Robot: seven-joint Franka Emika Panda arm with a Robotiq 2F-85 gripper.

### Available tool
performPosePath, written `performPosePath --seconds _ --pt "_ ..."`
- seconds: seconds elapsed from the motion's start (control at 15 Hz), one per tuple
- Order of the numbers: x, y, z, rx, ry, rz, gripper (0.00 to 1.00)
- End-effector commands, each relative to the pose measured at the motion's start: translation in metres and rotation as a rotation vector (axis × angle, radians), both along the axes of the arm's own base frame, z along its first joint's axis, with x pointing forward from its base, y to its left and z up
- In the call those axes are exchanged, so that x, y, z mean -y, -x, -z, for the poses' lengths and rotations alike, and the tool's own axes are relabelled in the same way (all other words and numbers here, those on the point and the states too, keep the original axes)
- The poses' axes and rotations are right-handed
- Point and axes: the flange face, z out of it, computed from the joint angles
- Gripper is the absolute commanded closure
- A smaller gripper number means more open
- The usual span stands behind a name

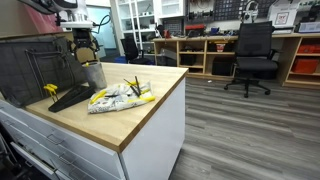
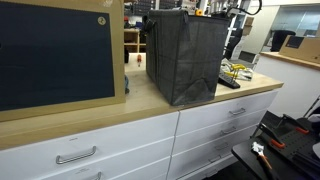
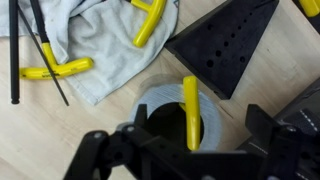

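As the gripper hangs above the metal cup, jaws spread wide (empty), yellow-handled tool standing inside, cloth just beside.

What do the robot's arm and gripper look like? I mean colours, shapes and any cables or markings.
The gripper is black all over, with two angular fingers built from jointed links. In an exterior view the arm above it appears white with rounded segments. No markings can be read, and cables are too small to tell.
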Motion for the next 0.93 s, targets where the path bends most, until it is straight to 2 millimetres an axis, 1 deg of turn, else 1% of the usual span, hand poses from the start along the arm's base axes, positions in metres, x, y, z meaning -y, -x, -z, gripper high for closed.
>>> performPosePath --seconds 0.0,0.27,0.47,0.6,0.87 --pt "-0.01 0.005 -0.003 -0.011 0.007 -0.036 0.0" --pt "-0.021 0.006 -0.002 -0.012 0.007 -0.056 0.0" --pt "-0.025 0.005 -0.005 -0.003 0.003 -0.065 0.0" --pt "-0.025 0.004 -0.005 0.001 -0.001 -0.068 0.0" --pt "-0.021 0.005 0.0 -0.008 0.003 -0.073 0.0"
